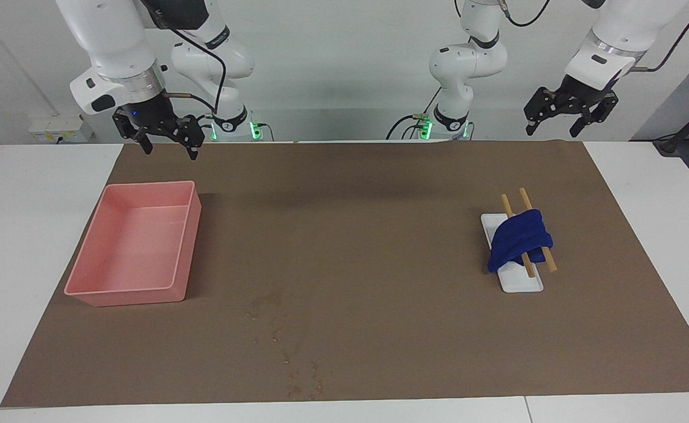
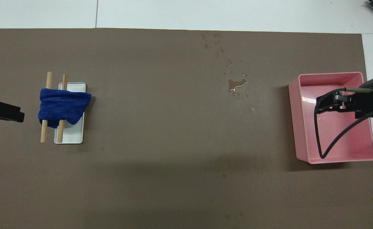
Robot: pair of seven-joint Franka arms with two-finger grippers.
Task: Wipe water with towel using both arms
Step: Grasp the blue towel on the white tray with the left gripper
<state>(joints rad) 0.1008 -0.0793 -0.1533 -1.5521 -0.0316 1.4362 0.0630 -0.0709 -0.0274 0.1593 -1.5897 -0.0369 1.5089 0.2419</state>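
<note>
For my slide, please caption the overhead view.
Blue towel draped over two sticks, spilled water on the mat, both grippers raised.

Plush blue cloth towel (image 1: 519,238) drapes two wooden rods (image 1: 535,229); glossy pink plastic bin (image 1: 136,244); matt brown mat (image 1: 350,235).

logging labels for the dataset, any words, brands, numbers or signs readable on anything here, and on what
None can be read.
Towel, white tray, wooden sticks, pink bin, brown mat: plain, no print.
Left end effector and right end effector: no legible marking.
Arm bases: green lights only, any small marks too small to read.
Wall fitting by the right arm's end: too blurred to read.
</note>
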